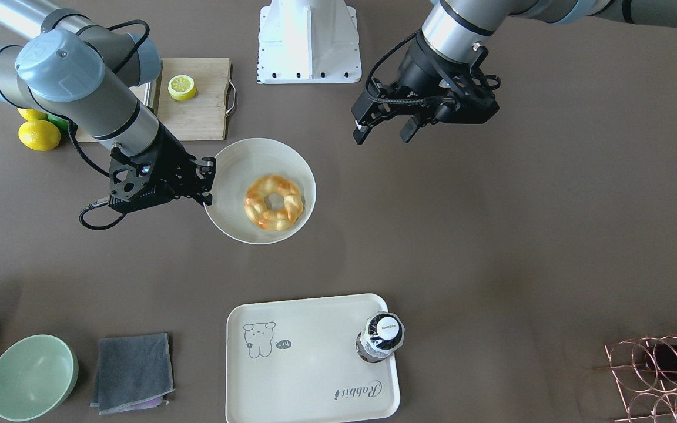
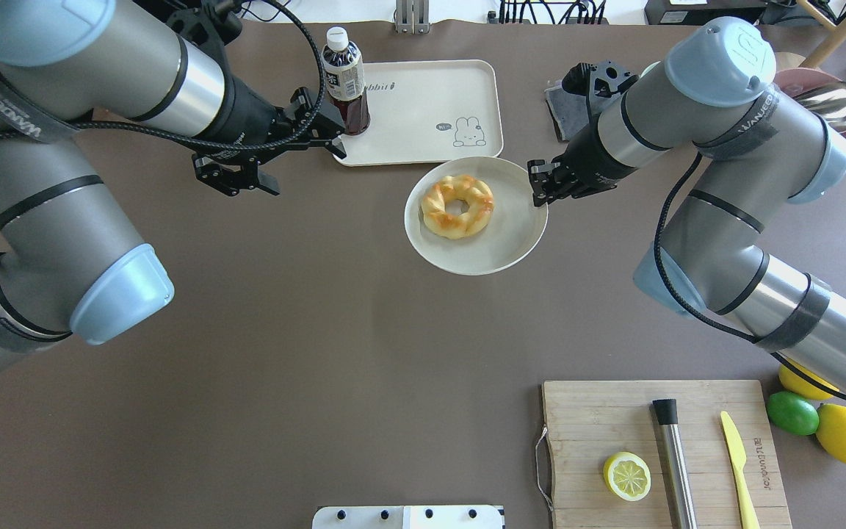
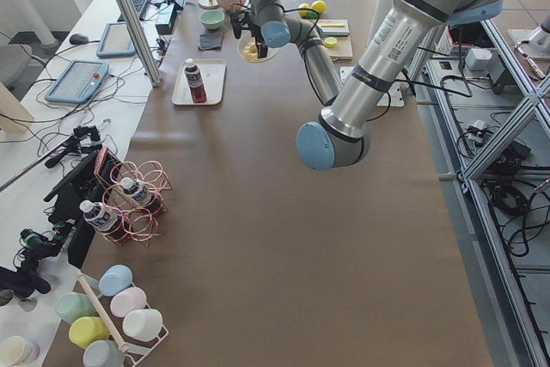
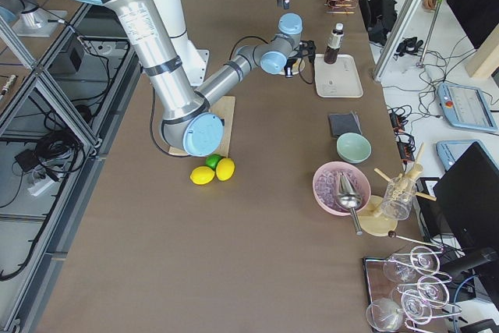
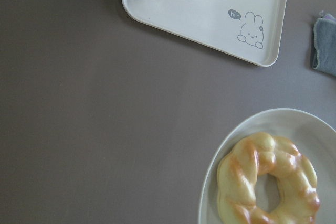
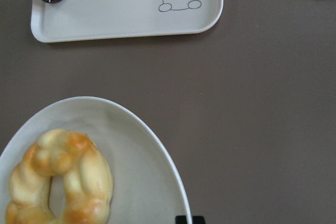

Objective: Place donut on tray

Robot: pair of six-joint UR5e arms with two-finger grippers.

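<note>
The donut (image 1: 274,201), a golden braided ring, lies in a round white bowl (image 1: 244,164) at the table's middle. It also shows in the overhead view (image 2: 457,206) and both wrist views (image 5: 268,182) (image 6: 63,177). My right gripper (image 1: 209,183) (image 2: 544,187) is shut on the bowl's rim (image 6: 142,171); its tips (image 6: 189,219) meet at the rim. My left gripper (image 1: 382,132) (image 2: 305,169) is open and empty, above the table beside the bowl. The cream tray (image 1: 315,376) (image 2: 423,110) (image 5: 210,9) (image 6: 115,14) lies beyond the bowl.
A dark bottle (image 1: 381,338) (image 2: 342,81) stands on one corner of the tray. A wooden cutting board (image 2: 599,419) holds a lemon half (image 2: 627,475), a knife and a steel bar. A green bowl (image 1: 32,376), a grey cloth (image 1: 133,371) and a wire rack (image 1: 662,376) line the far edge.
</note>
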